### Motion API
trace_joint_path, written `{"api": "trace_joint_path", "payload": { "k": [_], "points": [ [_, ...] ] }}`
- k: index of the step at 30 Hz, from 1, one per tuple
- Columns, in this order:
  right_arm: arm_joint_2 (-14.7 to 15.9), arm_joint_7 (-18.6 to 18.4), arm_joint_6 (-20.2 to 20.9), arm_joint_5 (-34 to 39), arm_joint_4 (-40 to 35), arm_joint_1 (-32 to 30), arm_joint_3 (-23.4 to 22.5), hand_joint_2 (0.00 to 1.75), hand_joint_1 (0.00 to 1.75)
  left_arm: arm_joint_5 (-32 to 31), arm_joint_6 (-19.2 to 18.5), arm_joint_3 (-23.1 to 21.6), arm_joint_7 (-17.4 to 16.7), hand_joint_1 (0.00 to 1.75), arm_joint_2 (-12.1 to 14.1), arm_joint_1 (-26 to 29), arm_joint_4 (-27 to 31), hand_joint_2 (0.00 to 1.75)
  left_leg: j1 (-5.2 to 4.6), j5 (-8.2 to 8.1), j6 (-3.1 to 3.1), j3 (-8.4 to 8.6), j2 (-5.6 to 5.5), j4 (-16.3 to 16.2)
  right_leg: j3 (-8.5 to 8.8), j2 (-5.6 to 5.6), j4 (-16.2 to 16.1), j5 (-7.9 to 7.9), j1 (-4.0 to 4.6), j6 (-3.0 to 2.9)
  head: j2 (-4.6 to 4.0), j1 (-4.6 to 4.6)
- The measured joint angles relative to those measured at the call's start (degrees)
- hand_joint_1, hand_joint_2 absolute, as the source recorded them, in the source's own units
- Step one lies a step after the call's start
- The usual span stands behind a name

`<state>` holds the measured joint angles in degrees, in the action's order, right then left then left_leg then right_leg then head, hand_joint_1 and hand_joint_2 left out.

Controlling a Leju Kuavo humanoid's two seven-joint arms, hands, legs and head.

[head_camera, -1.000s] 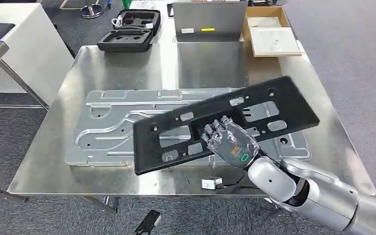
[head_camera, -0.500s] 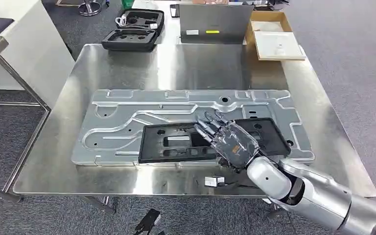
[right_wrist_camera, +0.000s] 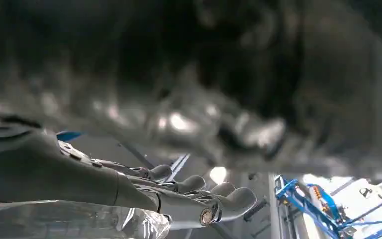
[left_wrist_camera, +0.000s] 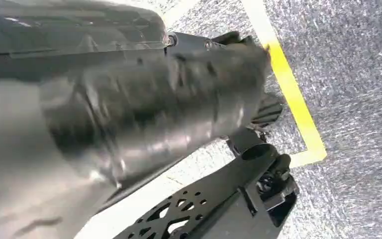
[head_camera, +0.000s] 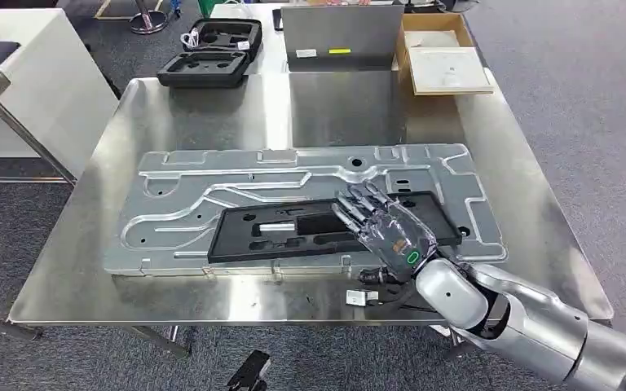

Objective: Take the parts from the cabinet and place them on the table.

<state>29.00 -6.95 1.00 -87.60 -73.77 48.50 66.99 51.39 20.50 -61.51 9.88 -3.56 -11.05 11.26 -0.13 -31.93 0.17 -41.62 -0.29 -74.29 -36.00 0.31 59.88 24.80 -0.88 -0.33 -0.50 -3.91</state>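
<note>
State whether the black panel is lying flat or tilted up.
Flat. The black panel lies level on the silver metal plate, its edges following the plate's surface, with the right hand spread above its right half.

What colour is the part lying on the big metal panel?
Black, clearest in the head view.

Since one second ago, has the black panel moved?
Yes. The black panel has come down from a raised, tilted pose above the silver plate and now lies flat on it, with the right robot hand over its right part.
</note>
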Motion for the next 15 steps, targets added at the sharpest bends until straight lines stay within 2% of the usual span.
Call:
{"api": "trace_joint_path", "payload": {
  "k": [2,3,4,6,7,8,9,10,12,13,14,15],
  "points": [
    [-0.2,-1.6,-2.1,0.9,0.0,0.0,-0.4,0.0,0.0,-0.1,0.1,0.0,0.0,0.0,0.0,-0.1,0.0,0.0,-0.05,4.86,0.61,5.12,-0.01,9.7,0.25,0.06,0.0,0.0,0.01,0.01,0.0,-0.02],
    [-0.4,-2.5,-3.9,1.2,-0.2,0.0,-1.0,0.0,0.0,-0.3,0.3,0.0,0.0,0.0,0.0,-0.1,0.0,0.0,-0.15,5.56,0.91,7.25,-0.01,14.2,0.31,0.05,0.0,-0.02,-0.06,0.05,0.0,0.0],
    [-0.4,-3.4,-5.8,1.3,-0.5,0.0,-1.6,0.0,0.0,-0.4,0.4,0.0,0.1,0.0,0.0,-0.2,0.0,0.0,-0.55,5.16,0.94,8.05,-0.03,15.5,0.07,0.11,0.2,0.03,0.29,0.32,0.0,0.0],
    [-0.8,-5.5,-9.6,1.4,-1.7,-0.2,-2.8,0.0,0.0,-0.4,0.5,0.0,0.3,0.0,0.0,-0.2,0.0,0.0,-0.77,5.32,1.16,7.79,-0.06,15.3,-0.05,0.11,-0.1,-0.31,0.02,0.9,0.0,0.02],
    [-1.0,-6.7,-11.4,1.3,-2.6,-0.4,-3.5,0.0,0.0,-0.4,0.5,0.1,0.3,0.0,0.0,-0.1,0.0,0.0,-0.88,5.61,1.43,7.85,-0.07,15.4,0.09,0.12,-0.4,-0.62,-0.12,1.26,0.0,0.02],
    [-1.1,-7.8,-13.1,1.1,-3.7,-0.7,-4.4,0.0,0.0,-0.5,0.5,0.1,0.0,0.0,0.0,-0.1,0.0,0.0,-0.52,6.47,1.95,7.93,-0.05,16.6,0.09,0.14,-0.4,-0.64,0.07,1.69,0.0,0.11],
    [-1.2,-8.7,-14.5,0.9,-5.0,-0.9,-5.6,0.0,0.0,-0.6,0.4,0.1,-0.5,0.0,-0.2,-0.1,0.0,0.0,-0.41,7.06,2.05,8.3,0.1,17.0,-0.54,0.01,0.5,0.79,-0.16,1.71,0.0,0.02],
    [-1.6,-9.0,-15.3,0.7,-6.3,-0.9,-6.5,0.0,0.0,-0.6,0.3,0.1,-0.6,0.0,-0.2,-0.2,0.0,0.0,-0.4,7.25,2.31,8.2,0.17,17.2,-1.27,-0.06,2.8,2.83,-0.05,1.84,0.0,0.24],
    [-2.2,-9.3,-17.0,0.2,-8.6,-1.5,-7.9,0.0,0.0,-0.6,0.2,0.2,-0.6,0.0,-0.4,-0.2,0.0,0.0,-0.48,7.49,2.69,7.87,0.24,17.2,-4.33,-0.06,11.5,7.48,-0.1,2.14,0.0,0.26],
    [-2.8,-9.5,-17.5,-0.2,-10.0,-2.2,-8.4,0.0,0.0,-0.5,0.2,0.2,-0.5,0.0,-0.5,-0.1,0.0,0.0,-0.48,7.56,2.75,7.66,0.24,17.1,-5.69,-0.06,15.3,8.73,-0.18,2.36,0.0,0.28],
    [-3.2,-9.8,-17.9,-0.5,-11.2,-2.9,-8.8,0.0,0.0,-0.5,0.1,0.2,-0.3,0.0,-0.5,0.0,0.0,0.0,-0.43,7.62,2.71,7.41,0.24,16.9,-5.89,-0.08,16.3,8.59,-0.26,2.5,0.0,0.28],
    [-3.8,-10.0,-18.4,-0.9,-12.8,-3.3,-9.2,0.0,0.0,-0.4,0.1,0.3,-0.2,0.0,-0.5,0.1,0.0,0.0,-0.34,7.64,2.67,7.14,0.23,16.6,-4.82,-0.1,14.8,7.35,-0.37,2.64,0.0,0.31]
  ]
}}
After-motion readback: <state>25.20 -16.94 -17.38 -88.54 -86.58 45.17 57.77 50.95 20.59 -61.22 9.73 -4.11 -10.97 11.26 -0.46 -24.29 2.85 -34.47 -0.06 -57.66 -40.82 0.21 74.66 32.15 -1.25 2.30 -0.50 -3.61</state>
